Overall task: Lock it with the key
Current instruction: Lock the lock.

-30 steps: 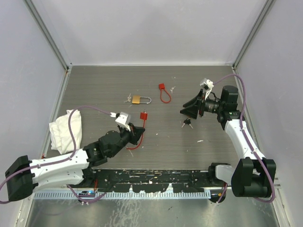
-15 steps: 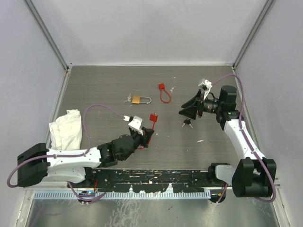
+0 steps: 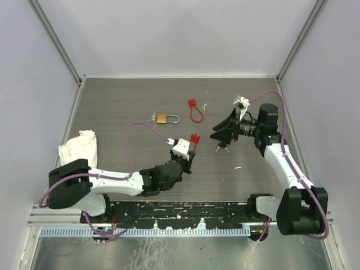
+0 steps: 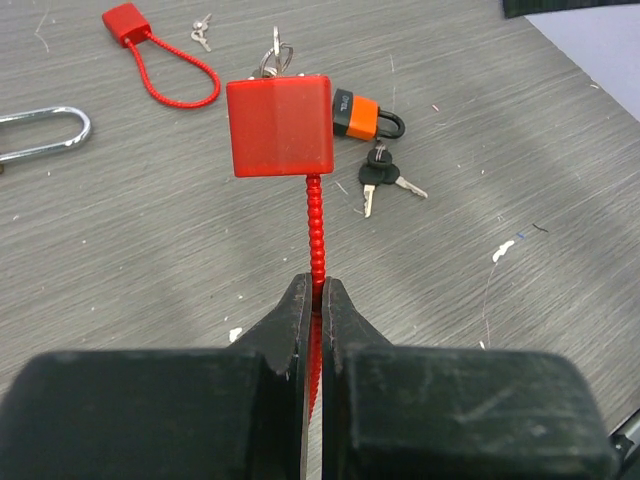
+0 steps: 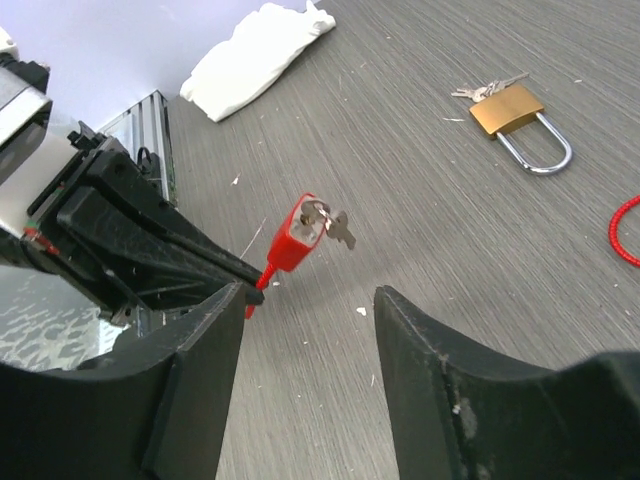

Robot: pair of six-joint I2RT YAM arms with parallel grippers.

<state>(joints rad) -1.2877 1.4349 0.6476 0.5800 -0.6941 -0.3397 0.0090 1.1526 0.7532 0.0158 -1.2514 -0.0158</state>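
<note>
Left wrist view first: the left gripper is clamped tight on the beaded red cable of a red cable lock. The lock body stands up past the fingertips with a silver ring poking out behind it. Just beyond that, the key (little bunch, dark heads, thin silver blades) lies flat on the table with nothing holding it, right beside a small orange padlock. Further back there's a 2nd red cable lock. From the top camera, the right gripper sits close by the key bunch, jaws apart with nothing in them. A white cloth is off at the left, and left of the 2nd red cable lock lies a brass padlock.
</note>
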